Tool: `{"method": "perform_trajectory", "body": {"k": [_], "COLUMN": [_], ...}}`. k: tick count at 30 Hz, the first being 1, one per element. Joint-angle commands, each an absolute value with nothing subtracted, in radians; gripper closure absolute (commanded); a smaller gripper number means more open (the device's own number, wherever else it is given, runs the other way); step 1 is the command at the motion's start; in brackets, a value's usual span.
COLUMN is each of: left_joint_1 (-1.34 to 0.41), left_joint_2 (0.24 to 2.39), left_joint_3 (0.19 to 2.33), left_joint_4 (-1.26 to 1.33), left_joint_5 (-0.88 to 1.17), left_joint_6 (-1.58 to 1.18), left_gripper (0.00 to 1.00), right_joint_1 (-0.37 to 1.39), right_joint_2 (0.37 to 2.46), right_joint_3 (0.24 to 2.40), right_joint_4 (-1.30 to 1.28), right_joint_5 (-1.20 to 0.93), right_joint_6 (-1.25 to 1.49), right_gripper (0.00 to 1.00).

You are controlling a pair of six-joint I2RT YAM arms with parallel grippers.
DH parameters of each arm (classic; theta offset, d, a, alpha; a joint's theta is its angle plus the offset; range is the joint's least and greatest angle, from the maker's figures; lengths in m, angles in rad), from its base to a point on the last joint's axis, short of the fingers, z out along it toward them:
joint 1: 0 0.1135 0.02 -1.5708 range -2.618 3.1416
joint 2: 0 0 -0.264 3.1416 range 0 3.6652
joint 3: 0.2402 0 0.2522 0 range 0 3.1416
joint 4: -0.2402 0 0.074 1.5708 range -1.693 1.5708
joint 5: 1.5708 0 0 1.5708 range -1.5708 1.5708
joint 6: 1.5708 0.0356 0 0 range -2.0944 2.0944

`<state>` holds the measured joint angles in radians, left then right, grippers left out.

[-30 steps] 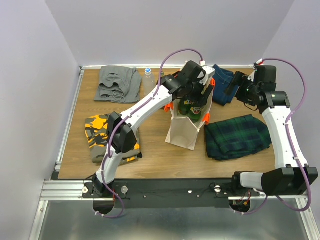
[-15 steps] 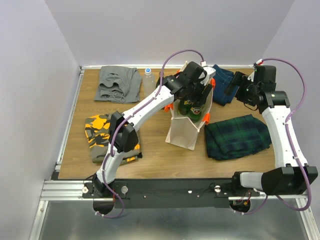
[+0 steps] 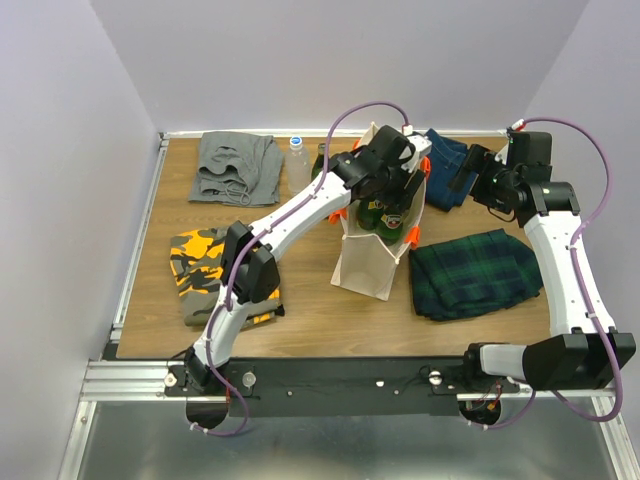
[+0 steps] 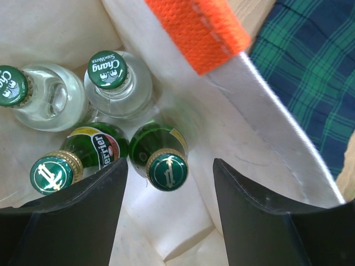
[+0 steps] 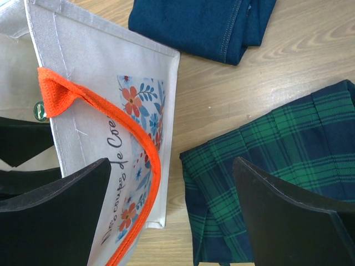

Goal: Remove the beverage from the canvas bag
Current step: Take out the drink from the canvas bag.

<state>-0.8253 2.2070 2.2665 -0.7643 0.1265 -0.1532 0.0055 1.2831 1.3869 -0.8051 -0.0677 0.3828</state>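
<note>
Cream canvas bag (image 3: 372,262) with orange handles stood upright near the middle of the wooden counter (image 3: 310,320) in the top view. Left fingers (image 3: 393,198) hung in the bag's open mouth, over green bottle glass; their state could not be read from this view. Right fingers (image 3: 464,170) were up in the air off the bag's right side, near folded denim (image 3: 447,150). Plaid cloth (image 3: 475,272) lay right of the bag. A grey garment (image 3: 235,167) and a camouflage garment (image 3: 190,262) lay to its left, and a clear bottle (image 3: 297,155) stood toward the back.

Left wrist view: four capped bottles stood inside the canvas bag (image 4: 238,127). Two clear Chang bottles (image 4: 113,83) stood on the far side, two green Perrier bottles (image 4: 152,147) nearer. Left fingers (image 4: 83,216) were spread with one Perrier cap between them. A gap showed on the cap's right side; no pinch seen.

Right wrist view: right fingers (image 5: 61,210) were spread wide, holding nothing. They hung over bare counter (image 5: 222,94) between the bag's flower-printed wall (image 5: 94,83) and the plaid cloth (image 5: 277,149). Folded denim (image 5: 205,25) lay at the top edge.
</note>
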Motion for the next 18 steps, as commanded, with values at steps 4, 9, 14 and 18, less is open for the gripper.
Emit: {"method": "perform_trajectory", "body": {"k": [4,9,14,18], "left_joint_1": [-0.830,-0.830,-0.830,-0.827], "left_joint_2": [2.237,2.243,2.246,2.249], "left_joint_3": [2.293,2.290,2.290,2.292], "left_joint_4": [-0.752,-0.753,-0.749,-0.746], "left_joint_5": [0.084,0.083,0.081,0.081], "left_joint_6": [-0.132,-0.132,-0.132,-0.133], "left_gripper": [0.27,0.26,0.27,0.27], "right_joint_1": [0.005,0.005,0.005,0.005], "right_joint_2": [1.292,1.296,1.298,1.299], "right_joint_3": [1.396,1.397,1.399,1.397], "right_joint_4": [-0.815,-0.815,-0.815,-0.815], "right_joint_5": [-0.052,-0.051,-0.054,-0.054], "right_joint_6": [0.365,0.365,0.367,0.367], "right_gripper": [0.00,0.00,0.00,0.00]}}
